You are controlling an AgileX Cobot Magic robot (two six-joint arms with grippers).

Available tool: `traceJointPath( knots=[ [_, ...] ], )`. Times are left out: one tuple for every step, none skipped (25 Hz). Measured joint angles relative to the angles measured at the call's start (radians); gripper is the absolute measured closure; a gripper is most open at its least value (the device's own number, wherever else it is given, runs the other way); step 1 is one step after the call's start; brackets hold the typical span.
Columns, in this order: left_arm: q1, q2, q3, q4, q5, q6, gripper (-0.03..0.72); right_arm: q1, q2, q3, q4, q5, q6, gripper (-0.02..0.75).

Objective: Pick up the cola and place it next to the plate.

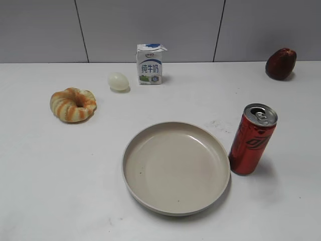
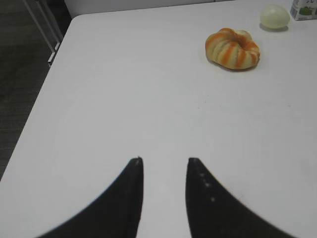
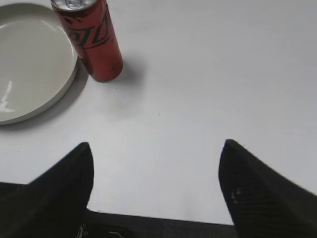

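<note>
The cola (image 1: 252, 139), a tall slim red can with a silver top, stands upright on the white table just right of the plate (image 1: 175, 167), a large round beige plate. In the right wrist view the cola (image 3: 91, 39) stands beside the plate's rim (image 3: 69, 74). My right gripper (image 3: 156, 151) is open wide and empty, near the table's front edge, apart from the can. My left gripper (image 2: 164, 161) is open and empty over bare table at the left. Neither gripper shows in the exterior view.
A striped orange ring-shaped bread (image 1: 73, 104) lies at the left, an egg (image 1: 118, 81) and a white-blue milk carton (image 1: 149, 64) at the back, a dark red fruit (image 1: 281, 64) at the back right. The table's left edge (image 2: 47, 89) drops to the floor.
</note>
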Motion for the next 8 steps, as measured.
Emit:
traceJointPath(
  knots=[
    [0.000,0.000,0.000,0.000,0.000,0.000,0.454,0.000,-0.025,0.004,0.000,0.000,0.000,0.147],
    [0.000,0.000,0.000,0.000,0.000,0.000,0.454,0.000,-0.050,0.007,0.000,0.003,0.000,0.147],
    [0.000,0.000,0.000,0.000,0.000,0.000,0.454,0.000,-0.070,0.009,0.000,0.007,0.000,0.147],
    [0.000,0.000,0.000,0.000,0.000,0.000,0.454,0.000,-0.094,0.011,0.000,0.008,0.000,0.147],
    [0.000,0.000,0.000,0.000,0.000,0.000,0.454,0.000,-0.118,0.015,0.000,0.008,0.000,0.147],
    [0.000,0.000,0.000,0.000,0.000,0.000,0.454,0.000,-0.140,0.017,0.000,0.010,0.000,0.147],
    [0.000,0.000,0.000,0.000,0.000,0.000,0.454,0.000,-0.159,0.017,0.000,0.010,0.000,0.147],
    [0.000,0.000,0.000,0.000,0.000,0.000,0.454,0.000,-0.181,0.017,0.000,0.010,0.000,0.147]
  ],
)
